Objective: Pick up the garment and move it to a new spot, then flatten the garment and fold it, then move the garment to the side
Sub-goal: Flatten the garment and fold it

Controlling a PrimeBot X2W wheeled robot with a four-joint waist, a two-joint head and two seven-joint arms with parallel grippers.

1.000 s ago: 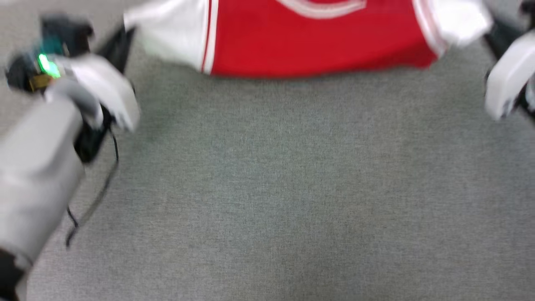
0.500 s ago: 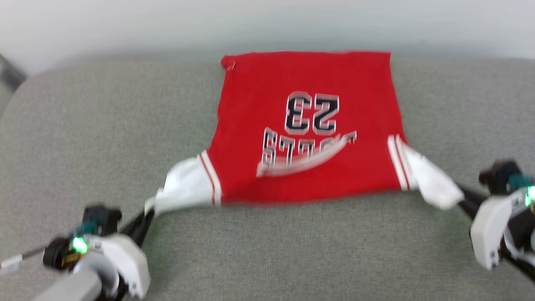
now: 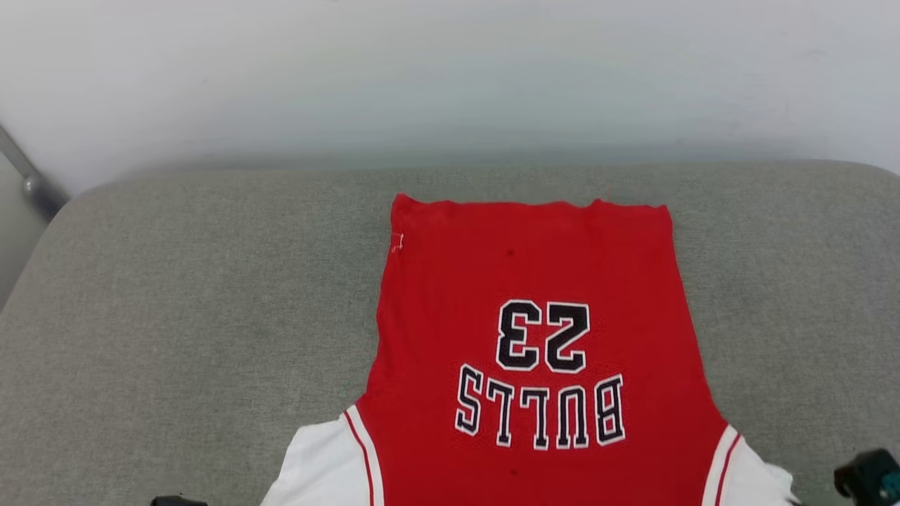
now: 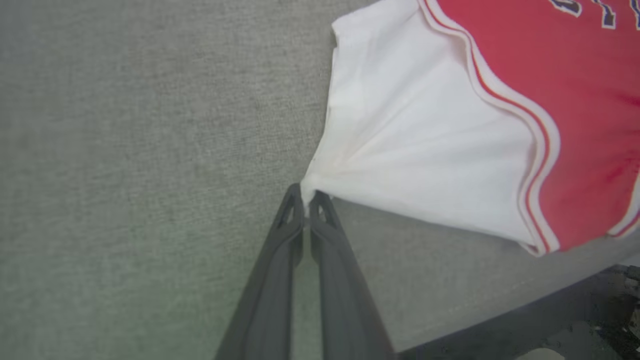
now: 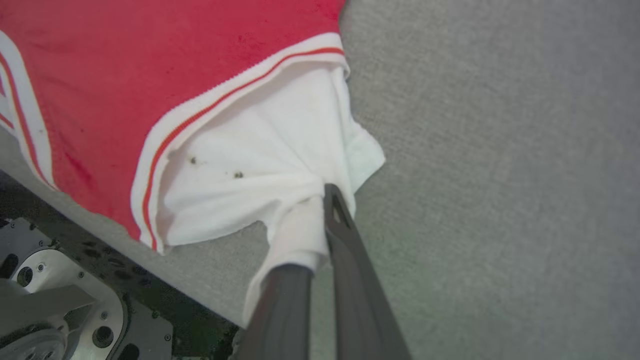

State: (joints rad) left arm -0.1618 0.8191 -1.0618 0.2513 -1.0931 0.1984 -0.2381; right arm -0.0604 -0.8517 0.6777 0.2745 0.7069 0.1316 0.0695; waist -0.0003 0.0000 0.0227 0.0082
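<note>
1. Right, we have the shirt [image 3: 534, 337] spread print-up on the grey cushion [image 3: 176, 316], with "BULLS 23" upside down to us and the hem toward the wall [image 3: 450, 70].
2. Our left gripper [image 4: 306, 200] is pinched tight on the corner of the left white sleeve, and cloth fans out from the tips.
3. Our right gripper [image 5: 324, 207] is clamped on the right sleeve. Bunched fabric wraps one finger, so that tip is probably buried in it.
4. Both sleeves sit by the cushion's near edge.
</note>
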